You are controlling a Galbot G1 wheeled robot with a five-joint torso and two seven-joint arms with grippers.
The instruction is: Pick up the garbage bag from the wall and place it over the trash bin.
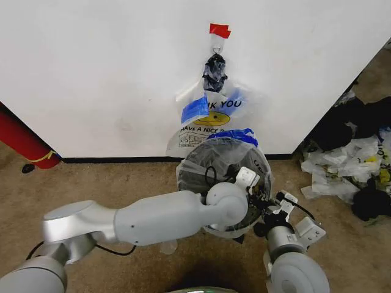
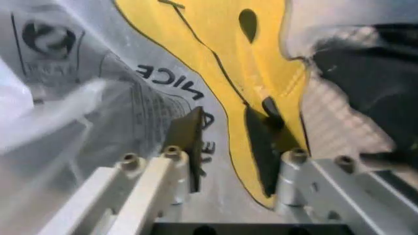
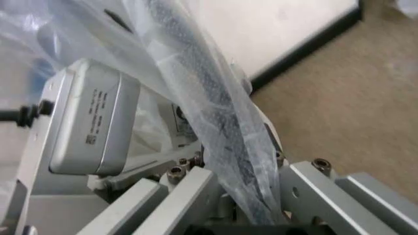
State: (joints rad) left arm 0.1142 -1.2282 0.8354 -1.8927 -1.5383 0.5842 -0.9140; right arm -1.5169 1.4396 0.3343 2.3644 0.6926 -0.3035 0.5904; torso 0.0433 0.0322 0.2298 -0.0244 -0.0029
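Down at the near edge, the right claw (image 1: pixel 276 206) sits at the trash bin's (image 1: pixel 194 163) near right rim, and in its wrist view a twisted band of the garbage bag (image 3: pixel 216 127) runs straight down between its two fingers (image 3: pixel 179 193); it is clamped on that plastic. The left arm reaches across from the left, elbow bent, and its wrist sits over the bin's mouth. The left claw (image 2: pixel 228 147) has its dark pads (image 2: pixel 188 142) spread apart, nothing pinched between them, and the yellow smiley print of the bag fills the space just ahead of them.

The bin stands on the brown carpet close to the wall (image 1: pixel 91 73), with the bag draped over its far rim. Further up, another bag still hangs on the wall, its smiley and black lettering facing out, blue tape patches (image 1: pixel 194 110) on it, its bunched neck on a hook under red tape (image 1: pixel 219 29). Far left, a red cylinder (image 1: pixel 21 141) leans at the baseboard.
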